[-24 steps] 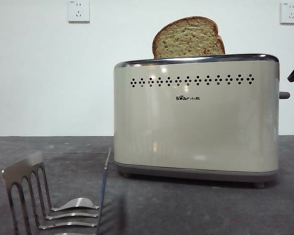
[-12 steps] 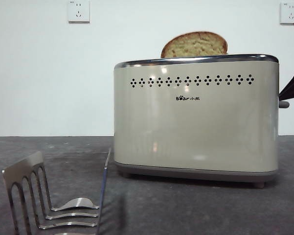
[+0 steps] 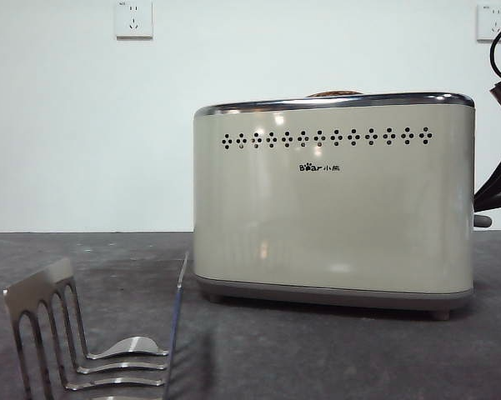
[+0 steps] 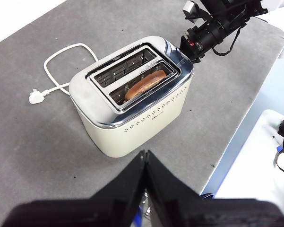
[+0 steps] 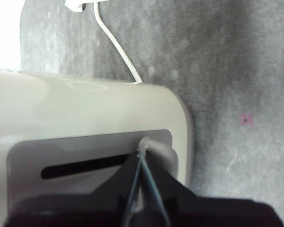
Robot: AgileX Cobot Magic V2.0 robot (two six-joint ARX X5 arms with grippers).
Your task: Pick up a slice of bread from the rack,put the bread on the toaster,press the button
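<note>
Grey speckled tabletop [image 4: 33, 156] ran beneath the toaster [image 3: 333, 200], with a white wall behind. Sunk in the slot nearer the logo side, the slice of bread [image 4: 146, 84] showed only its brown crust. At the toaster's narrow end, the right gripper [image 5: 142, 153] had its jaws pressed together, their tips resting on the button [image 5: 156, 147] low in its slot. High above, the left gripper [image 4: 145, 156] hung with jaws closed, empty. Nearby stood the rack [image 3: 75, 333], holding nothing.
</note>
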